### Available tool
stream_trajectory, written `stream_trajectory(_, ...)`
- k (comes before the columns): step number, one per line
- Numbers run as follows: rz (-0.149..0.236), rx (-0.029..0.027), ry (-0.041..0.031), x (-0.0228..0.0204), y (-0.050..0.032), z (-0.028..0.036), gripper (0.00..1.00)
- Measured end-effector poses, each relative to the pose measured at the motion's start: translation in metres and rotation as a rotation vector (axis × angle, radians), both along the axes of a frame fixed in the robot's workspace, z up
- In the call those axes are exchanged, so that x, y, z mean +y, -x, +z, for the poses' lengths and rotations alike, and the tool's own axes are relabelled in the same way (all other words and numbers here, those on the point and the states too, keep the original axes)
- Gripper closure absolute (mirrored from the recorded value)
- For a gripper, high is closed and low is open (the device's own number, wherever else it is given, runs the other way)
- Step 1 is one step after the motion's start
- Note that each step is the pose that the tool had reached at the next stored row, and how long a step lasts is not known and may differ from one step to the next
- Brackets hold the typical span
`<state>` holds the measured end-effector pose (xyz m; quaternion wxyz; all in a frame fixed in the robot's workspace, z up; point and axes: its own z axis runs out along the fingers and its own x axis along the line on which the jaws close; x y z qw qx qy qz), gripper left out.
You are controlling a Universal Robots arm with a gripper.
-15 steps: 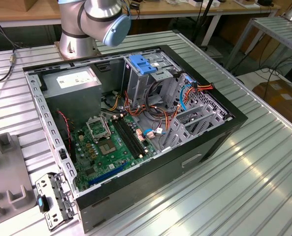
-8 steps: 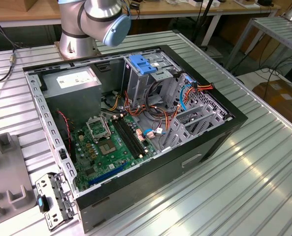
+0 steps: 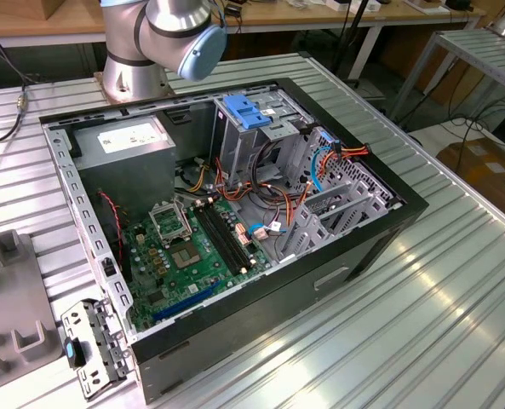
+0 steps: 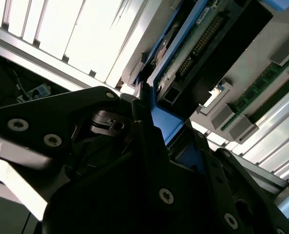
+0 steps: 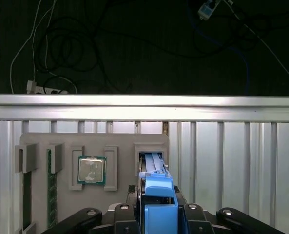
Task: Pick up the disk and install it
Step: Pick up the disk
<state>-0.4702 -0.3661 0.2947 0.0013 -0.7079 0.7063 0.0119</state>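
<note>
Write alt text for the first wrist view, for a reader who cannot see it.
The gripper is closed on the blue-railed disk, which stands on edge in a slot of a grey holder tray. The tray also holds a processor chip and lies on a ribbed metal table, with cables on a dark floor beyond.

We note: pincer (image 5: 160,208) clamped on the blue-railed disk (image 5: 158,181), standing edge-on in the grey fixture tray (image 5: 120,142); CPU chip (image 5: 91,170) in a nearby recess.
</note>
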Motion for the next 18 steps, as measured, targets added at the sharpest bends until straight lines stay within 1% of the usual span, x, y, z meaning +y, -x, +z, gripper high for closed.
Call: stream_trajectory(18,0.000,-0.0005,-0.0001,0.0000,0.0000,-0.0005,0.63)
